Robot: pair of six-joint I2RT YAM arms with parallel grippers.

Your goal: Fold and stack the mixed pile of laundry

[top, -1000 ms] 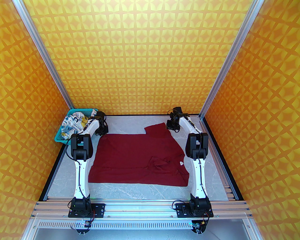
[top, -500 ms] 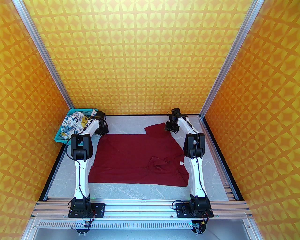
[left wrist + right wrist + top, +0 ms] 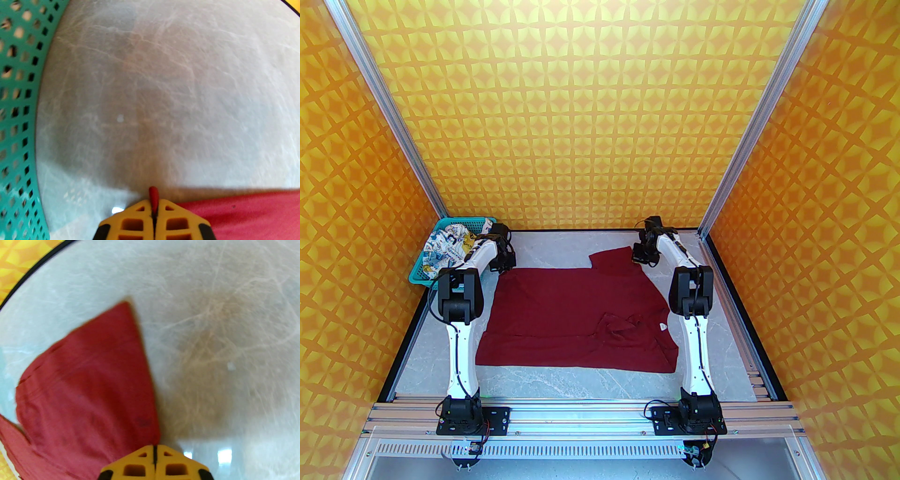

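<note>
The dark red T-shirt [image 3: 576, 318] lies spread on the marble table, one sleeve [image 3: 611, 258] sticking out at its far right. My left gripper [image 3: 504, 266] is shut on the shirt's far left corner; in the left wrist view a tuck of red cloth [image 3: 153, 198] pokes up between the yellow fingertips [image 3: 140, 211]. My right gripper [image 3: 641, 258] is shut on the edge of that sleeve [image 3: 93, 385], whose cloth runs into the closed yellow fingertips [image 3: 140, 455]. The white printed garment [image 3: 447, 246] lies crumpled in the teal basket [image 3: 419, 277] at the far left.
The basket's perforated wall [image 3: 16, 117] stands close to the left of my left gripper. Bare marble [image 3: 562, 246] lies beyond the shirt up to the patterned back wall, and a strip [image 3: 581, 382] runs before it. Aluminium posts flank both sides.
My right gripper has closed on the sleeve's edge after shifting slightly left. The left arm's elbow moved a little left, and the left gripper stayed shut on the corner.
</note>
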